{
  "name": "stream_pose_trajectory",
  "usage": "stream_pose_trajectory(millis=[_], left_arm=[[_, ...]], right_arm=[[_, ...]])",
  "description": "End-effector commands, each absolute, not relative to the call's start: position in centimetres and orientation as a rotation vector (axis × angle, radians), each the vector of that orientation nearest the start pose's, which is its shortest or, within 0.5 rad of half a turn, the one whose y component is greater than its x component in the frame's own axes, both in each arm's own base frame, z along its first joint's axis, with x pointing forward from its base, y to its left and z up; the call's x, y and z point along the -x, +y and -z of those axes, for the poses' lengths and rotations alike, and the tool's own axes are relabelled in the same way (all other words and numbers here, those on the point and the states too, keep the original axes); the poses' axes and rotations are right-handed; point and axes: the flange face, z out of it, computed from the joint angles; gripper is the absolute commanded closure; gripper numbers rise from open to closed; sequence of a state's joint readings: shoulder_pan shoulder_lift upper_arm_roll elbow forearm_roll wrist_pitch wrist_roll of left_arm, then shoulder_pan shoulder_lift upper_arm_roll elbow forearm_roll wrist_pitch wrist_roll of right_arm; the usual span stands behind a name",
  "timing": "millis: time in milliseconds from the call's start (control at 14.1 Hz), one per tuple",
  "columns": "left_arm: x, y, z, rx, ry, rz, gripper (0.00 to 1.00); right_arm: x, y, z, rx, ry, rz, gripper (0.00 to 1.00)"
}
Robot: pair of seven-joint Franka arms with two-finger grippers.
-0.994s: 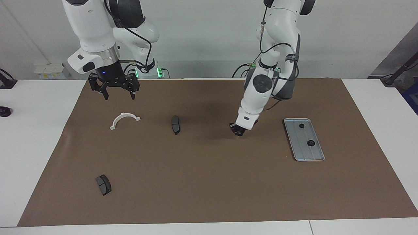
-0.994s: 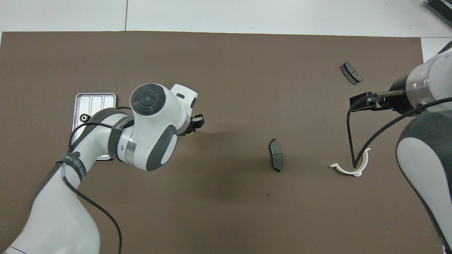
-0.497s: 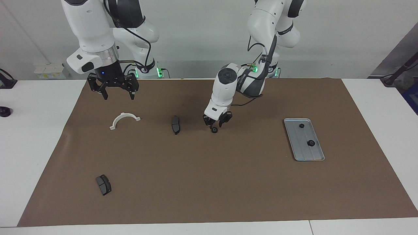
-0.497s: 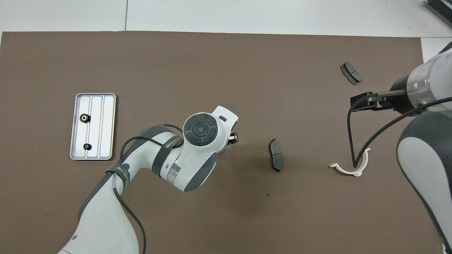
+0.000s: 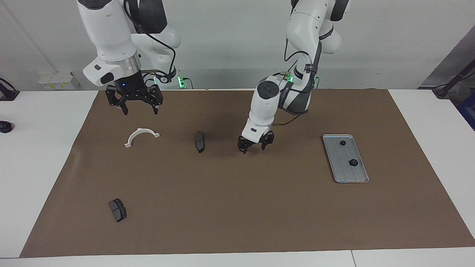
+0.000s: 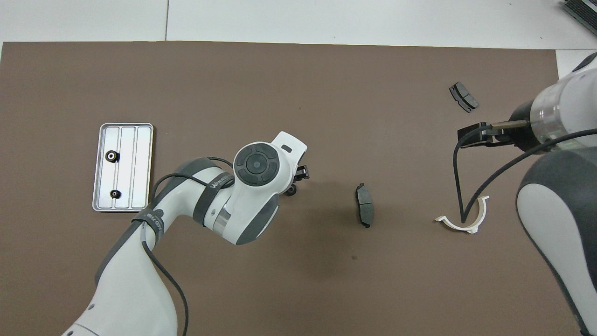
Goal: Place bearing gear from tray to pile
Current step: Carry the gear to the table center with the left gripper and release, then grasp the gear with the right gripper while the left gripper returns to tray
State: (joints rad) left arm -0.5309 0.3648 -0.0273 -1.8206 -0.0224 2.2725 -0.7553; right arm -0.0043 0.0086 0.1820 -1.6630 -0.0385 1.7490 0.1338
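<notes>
Left gripper (image 5: 253, 147) released over mat near brake pad (image 5: 199, 141); right gripper (image 5: 139, 108) spread, waiting; arm lettering unreadable

The brown mat (image 5: 237, 207) lay open between the flat silver-grey metal tray (image 5: 359, 177) and the open-fingered left gripper (image 5: 255, 145), which hung low over the mat's middle. A dark grey brake pad (image 5: 199, 141) and a white half-ring bracket (image 5: 141, 136) lay toward the right arm's end. Another dark brake pad (image 5: 117, 210) lay farther from the robots.
</notes>
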Motion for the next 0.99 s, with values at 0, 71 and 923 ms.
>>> stream_pose_trajectory(millis=[0, 71, 923], left_arm=[[-58.5, -27.2, -37.8, 3.179, -0.348, 0.069, 0.12], [-59.6, -24.5, -38.9, 3.177, -0.359, 0.068, 0.12], [-60.8, 2.9, -35.2, 3.168, -0.134, 0.044, 0.19]], right_arm=[[-55.7, 12.7, -57.4, 3.128, -0.15, 0.154, 0.0], [-55.8, 13.9, -56.5, 3.123, -0.147, 0.153, 0.0], [-55.5, 34.5, -41.2, 3.078, -0.042, 0.237, 0.0]])
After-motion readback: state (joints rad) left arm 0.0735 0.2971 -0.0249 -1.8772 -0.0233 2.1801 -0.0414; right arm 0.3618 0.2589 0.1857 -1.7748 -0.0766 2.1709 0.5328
